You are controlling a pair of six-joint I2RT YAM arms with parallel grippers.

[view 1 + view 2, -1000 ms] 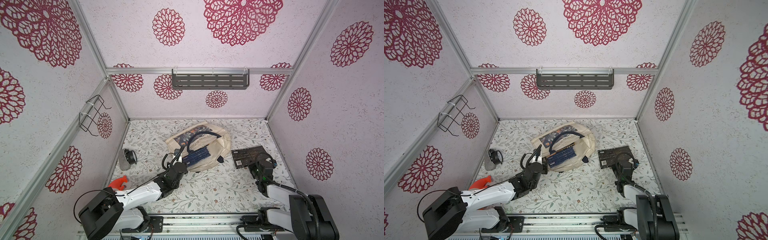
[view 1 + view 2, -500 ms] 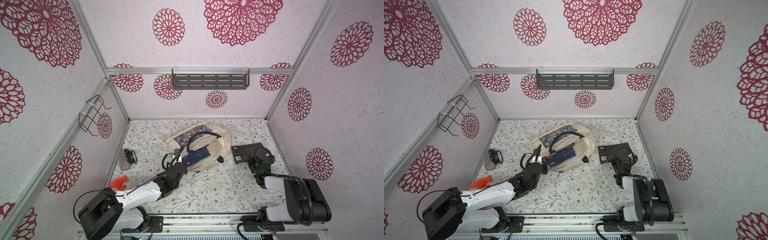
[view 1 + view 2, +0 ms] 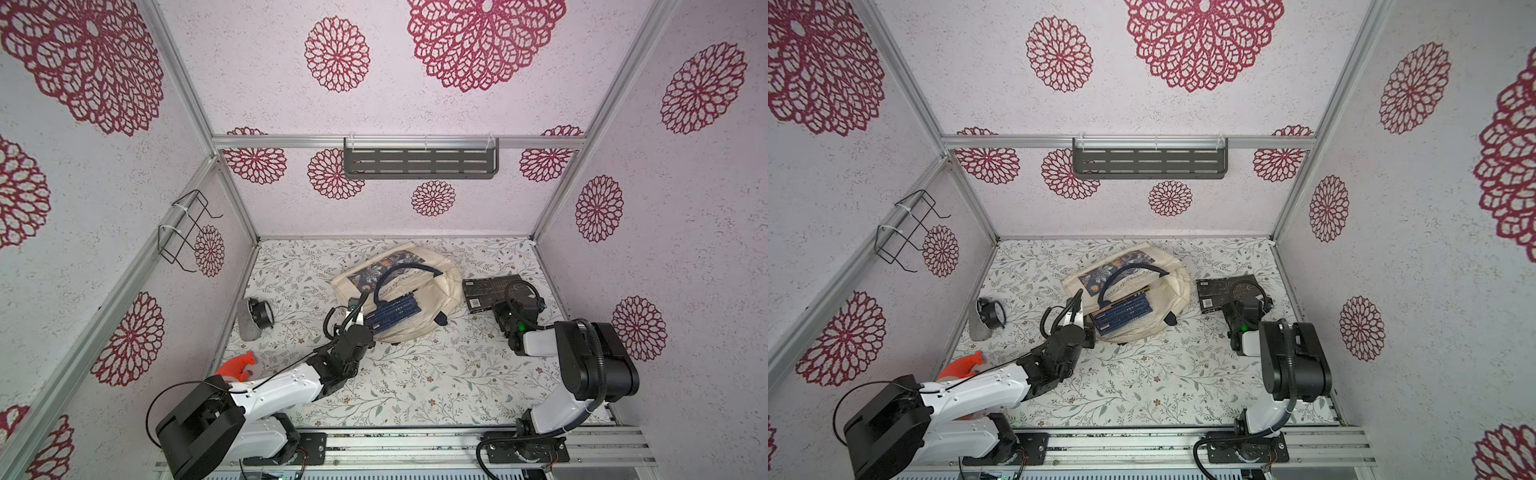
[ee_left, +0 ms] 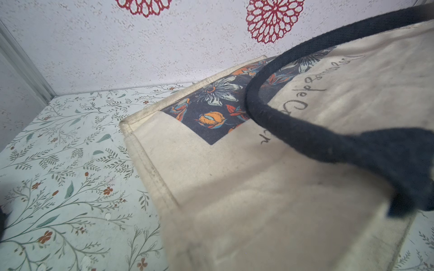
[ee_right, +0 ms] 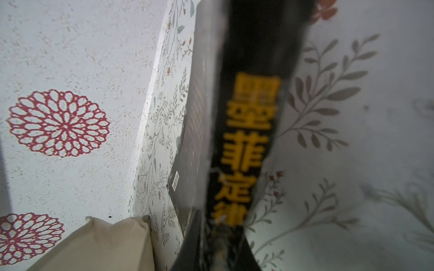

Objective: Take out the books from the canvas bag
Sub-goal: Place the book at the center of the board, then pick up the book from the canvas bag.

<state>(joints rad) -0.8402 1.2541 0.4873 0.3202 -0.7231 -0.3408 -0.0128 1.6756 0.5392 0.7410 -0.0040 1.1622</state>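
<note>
The cream canvas bag (image 3: 440, 286) (image 3: 1169, 286) lies on its side mid-table, its navy handle arched over the mouth. A stack of dark-blue books (image 3: 392, 312) (image 3: 1124, 312) shows in the opening. My left gripper (image 3: 358, 322) (image 3: 1080, 323) is shut at the near edge of the mouth; in the left wrist view bag cloth (image 4: 234, 187) covers the jaws. A black book (image 3: 486, 291) (image 3: 1221, 293) lies flat right of the bag, and my right gripper (image 3: 505, 309) (image 5: 218, 253) is shut on its near edge, the spine with yellow characters (image 5: 249, 140) between the jaws.
A grey pouch with a round black item (image 3: 255, 318) lies by the left wall, and an orange object (image 3: 239, 365) sits near the left arm. A wire rack (image 3: 187, 230) hangs on the left wall, a grey shelf (image 3: 419, 162) on the back wall.
The right arm has turned and raised its elbow, carrying the black book a little farther back beside the bag. The left arm and the bag have not moved.
</note>
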